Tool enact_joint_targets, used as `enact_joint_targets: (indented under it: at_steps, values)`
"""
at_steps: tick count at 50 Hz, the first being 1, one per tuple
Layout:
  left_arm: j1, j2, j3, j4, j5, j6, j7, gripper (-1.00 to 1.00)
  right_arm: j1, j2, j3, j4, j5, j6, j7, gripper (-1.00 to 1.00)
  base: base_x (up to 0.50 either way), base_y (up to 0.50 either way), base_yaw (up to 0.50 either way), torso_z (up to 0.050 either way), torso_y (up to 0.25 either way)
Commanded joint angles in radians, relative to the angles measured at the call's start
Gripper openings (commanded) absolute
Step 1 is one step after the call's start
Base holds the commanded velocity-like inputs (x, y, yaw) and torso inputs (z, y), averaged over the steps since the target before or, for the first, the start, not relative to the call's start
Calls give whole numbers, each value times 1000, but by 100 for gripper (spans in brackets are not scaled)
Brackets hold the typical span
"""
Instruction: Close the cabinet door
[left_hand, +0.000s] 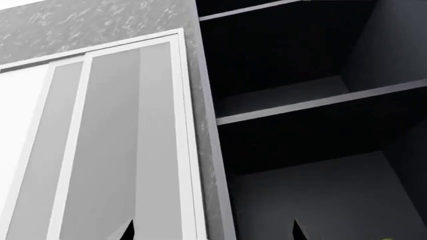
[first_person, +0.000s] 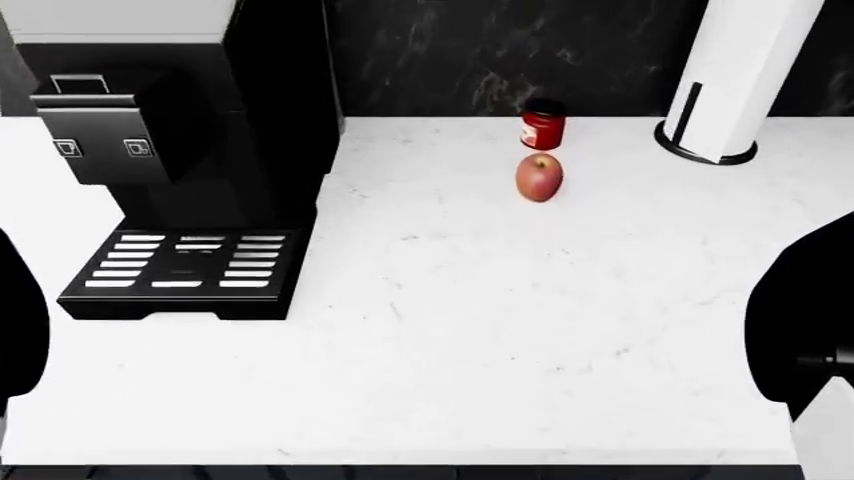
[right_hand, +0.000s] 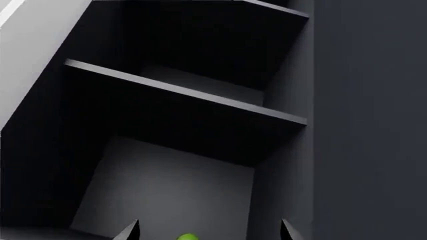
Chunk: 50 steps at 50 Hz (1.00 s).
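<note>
Open cabinet above a white desk

The cabinet (left_hand: 313, 100) stands open, its dark shelves (right_hand: 187, 95) bare apart from a small green thing (right_hand: 188, 237). Both pincers point at it, left pincer (left_hand: 213, 231) and right pincer (right_hand: 208, 231), tips wide apart, holding nothing. Below: desk (first_person: 441, 330), coffee machine (first_person: 187, 150), paper towel roll (first_person: 747, 70), apple (first_person: 539, 177), red jar (first_person: 542, 125).

White marble-look bench (first_person: 441, 330) w/ faint grey veins, evenly lit. Dark black marbled wall (first_person: 441, 50) behind it. Black coffee machine (first_person: 187, 160) stands at left on bench; white paper-towel roll (first_person: 741, 70) on holder at back right, near wall.
</note>
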Motion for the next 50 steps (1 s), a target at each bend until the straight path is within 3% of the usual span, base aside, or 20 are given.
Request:
enact_joint_targets:
  at_steps: [1,10,28,50]
  values:
    - [-11,-2,0,-2,-4,-4,-1,100,2,1,-1,-3,7,3,2,100,500,0,0,0,0]
    - [-14,-2,2,-2,-6,-2,-3,100,4,9,-6,-5,3,0,10,100,489,0,0,0,1]
    - [-26,-10,2,10,-15,-18,-6,100,21,26,33,-37,-10,18,42,100,0,0,0,0,1]
    - [-37,-13,-2,40,-33,-57,-16,100,-61,12,190,-383,25,241,55,100,0,0,0,0,0]
